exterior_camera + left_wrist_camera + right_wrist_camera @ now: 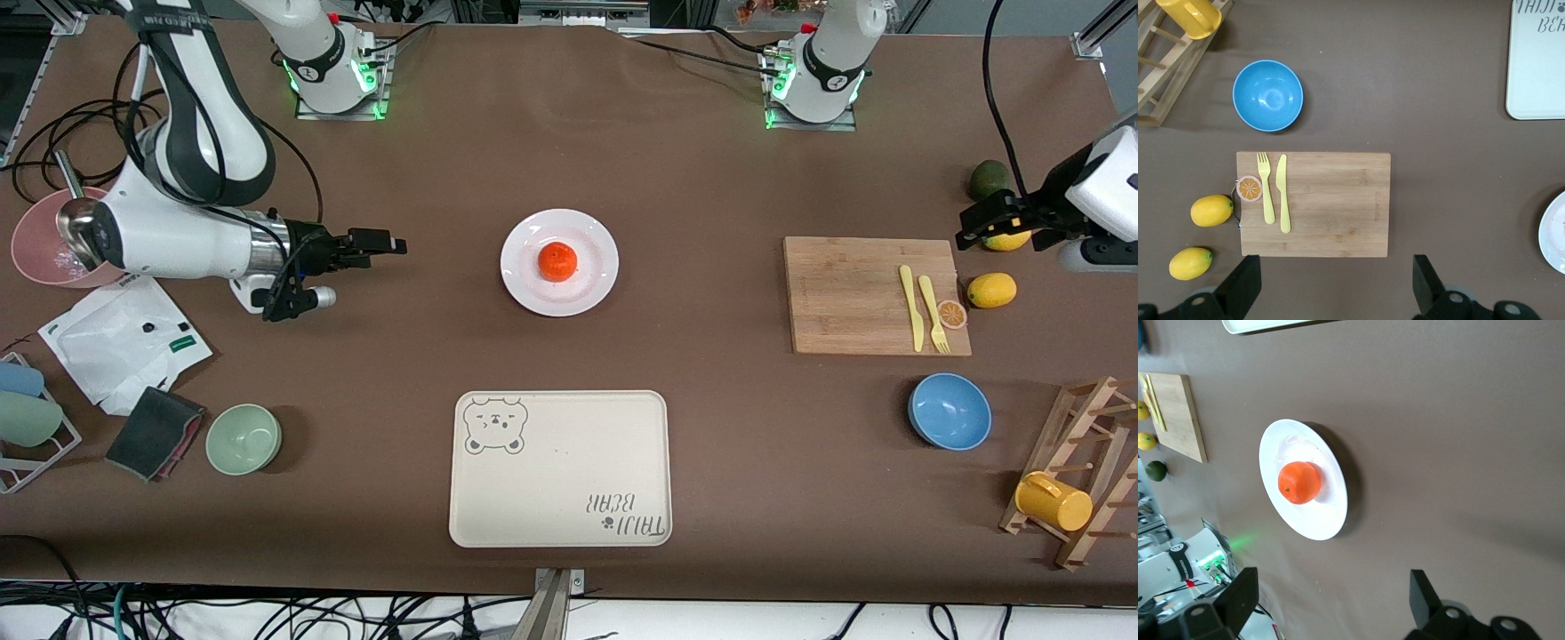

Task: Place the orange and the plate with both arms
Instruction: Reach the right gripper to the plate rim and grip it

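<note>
Two grippers: both empty, both with fingers spread.
Orange (557,261): centre of the front view, resting in the middle of the plate; also seen mid-frame in the right wrist view (1299,482).
Plate (596,277): white, round, flat on the brown table (711,178), farther from the front camera than the bear tray.
Right gripper (398,246): left of centre in the front view, hanging above bare table toward the right arm's end, well apart from the plate; dark fingers (1238,599) wide apart at the bottom of its wrist view, nothing between them.
Left gripper (965,233): right edge of the front view, over the table at the corner of the cutting board, in front of one lemon; fingers (1243,283) wide apart, holding nothing.
Cutting board (853,293): bamboo, right of centre, carrying a yellow knife (910,307), a yellow fork (933,313) and a small orange slice (952,313) at its edge.
Lemons: one (991,290) just beside the board, a second (1009,240) partly hidden by the left gripper; dark avocado (989,179) farther up.
Bear tray (569,480): cream, lower centre.
Bowls: blue (949,411) lower right, green (244,438) lower left, pink (40,253) at the left edge.
Wooden rack (1080,462): lower right corner, with a yellow cup (1053,501) on it.
</note>
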`<state>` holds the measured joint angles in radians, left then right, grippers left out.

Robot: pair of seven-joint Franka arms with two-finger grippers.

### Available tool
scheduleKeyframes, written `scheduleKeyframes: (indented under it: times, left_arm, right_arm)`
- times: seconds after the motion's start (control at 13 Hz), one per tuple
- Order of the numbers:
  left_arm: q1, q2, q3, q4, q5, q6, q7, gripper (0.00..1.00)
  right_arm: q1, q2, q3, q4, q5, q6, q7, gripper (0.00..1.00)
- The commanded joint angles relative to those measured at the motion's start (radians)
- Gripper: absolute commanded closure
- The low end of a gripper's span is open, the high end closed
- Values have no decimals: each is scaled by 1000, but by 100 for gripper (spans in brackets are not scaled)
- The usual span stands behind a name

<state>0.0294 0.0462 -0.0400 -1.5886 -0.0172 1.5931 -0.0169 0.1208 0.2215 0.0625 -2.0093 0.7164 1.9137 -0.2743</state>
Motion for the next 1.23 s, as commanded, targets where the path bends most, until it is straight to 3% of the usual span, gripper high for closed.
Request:
scheduleKeyframes:
  times: [0.0,0.23,0.46,0.85,1.15]
  left_arm:
    - [-22,-9,12,-4,-6,-2,0,0]
    - [-22,-9,9,-4,-6,-2,2,0]
    - [-22,-8,9,-1,-6,-1,2,0]
    - [-13,0,12,15,-6,2,2,0]
    - [-6,14,19,21,-7,2,0,0]
  right_arm:
    - [-9,10,17,-66,92,45,-100,0]
    - [-7,54,33,-124,220,109,-198,0]
    - [-7,71,117,-204,360,259,-295,0]
    - [-4,108,217,-253,510,401,-384,0]
    - [0,139,240,-275,609,453,-453,0]
